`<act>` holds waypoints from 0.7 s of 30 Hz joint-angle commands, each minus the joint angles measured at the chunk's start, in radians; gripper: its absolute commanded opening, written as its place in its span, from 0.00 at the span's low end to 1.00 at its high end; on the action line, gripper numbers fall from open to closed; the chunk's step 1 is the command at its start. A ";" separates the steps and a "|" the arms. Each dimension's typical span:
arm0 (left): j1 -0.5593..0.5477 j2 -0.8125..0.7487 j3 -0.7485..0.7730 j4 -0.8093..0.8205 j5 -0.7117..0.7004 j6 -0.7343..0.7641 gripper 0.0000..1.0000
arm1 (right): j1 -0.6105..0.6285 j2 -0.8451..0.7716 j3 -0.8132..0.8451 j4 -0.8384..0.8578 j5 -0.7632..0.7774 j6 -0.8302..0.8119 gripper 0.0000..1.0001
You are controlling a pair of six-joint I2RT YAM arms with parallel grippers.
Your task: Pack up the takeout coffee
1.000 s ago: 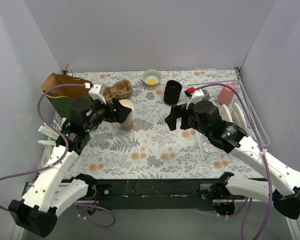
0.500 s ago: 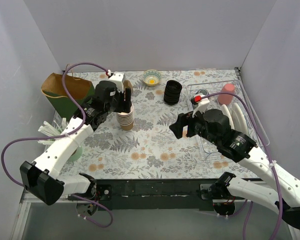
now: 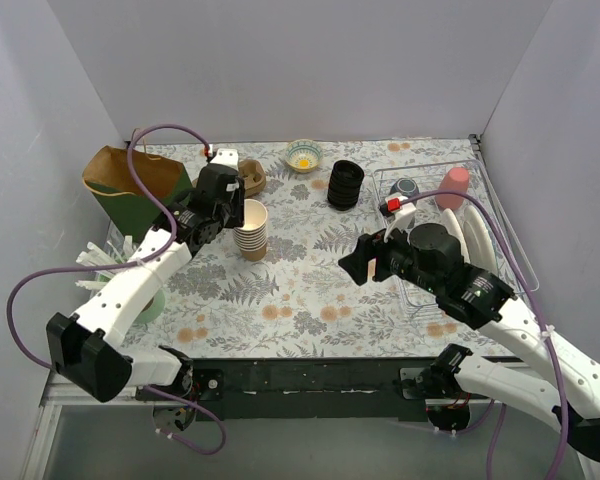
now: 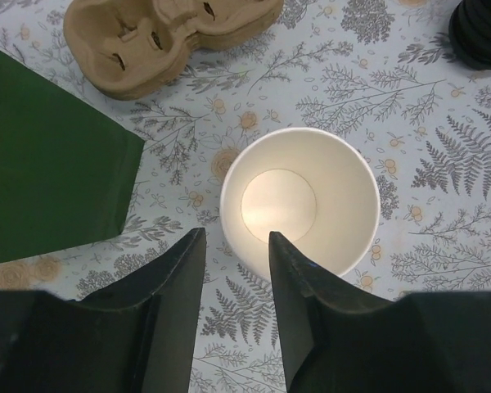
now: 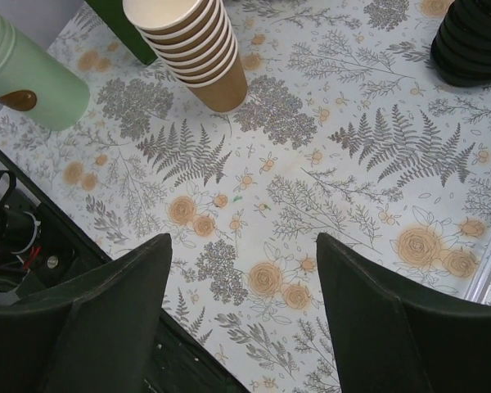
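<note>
No lidded coffee shows; its parts wait apart. One stack of paper cups [image 3: 250, 232], about seven rims nested, stands upright, mouth up, left of centre in the overhead view, and one stack of black lids [image 3: 345, 184] is up and right of it. The left gripper [image 4: 235, 254] hangs directly over the top cup [image 4: 299, 201], jaws partly apart and empty, seeming to straddle its lower-left rim. The right gripper [image 5: 244, 278], wide and empty, hovers over the tablecloth [image 5: 311, 164], farther off. One cup carrier [image 4: 164, 37] and one bag [image 3: 130, 180] are nearby.
</note>
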 commanded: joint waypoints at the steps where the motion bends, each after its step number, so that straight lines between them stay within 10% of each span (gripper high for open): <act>1: 0.002 0.038 0.013 -0.024 -0.012 -0.056 0.36 | -0.003 -0.027 -0.005 0.038 -0.032 -0.017 0.77; 21: 0.004 0.093 0.021 -0.025 -0.055 -0.073 0.12 | -0.003 -0.056 -0.005 0.028 -0.037 -0.048 0.65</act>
